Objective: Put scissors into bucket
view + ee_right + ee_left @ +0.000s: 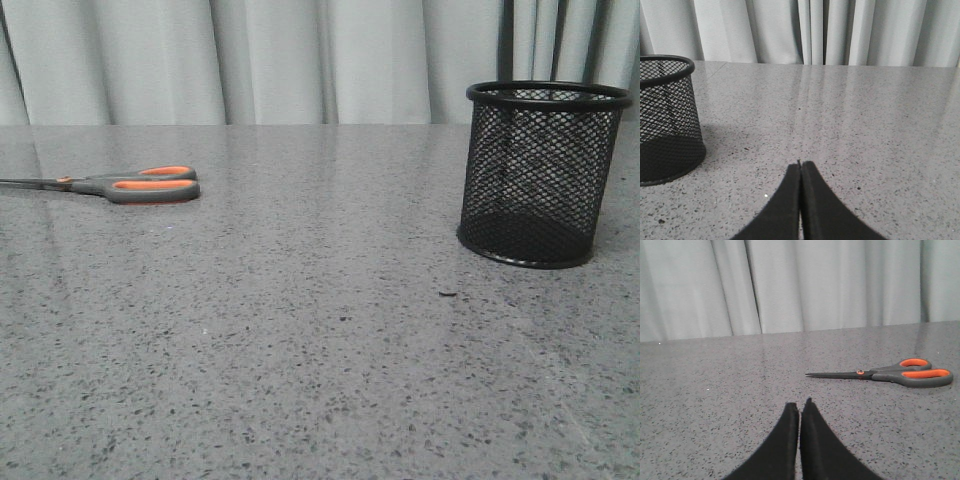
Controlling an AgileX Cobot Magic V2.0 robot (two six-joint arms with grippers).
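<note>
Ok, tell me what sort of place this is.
Probably a lab or studio test bench, not a lived-in room: a bare grey speckled tabletop, a plain pale curtain as backdrop, and only the scissors and a mesh bucket laid out.
</note>
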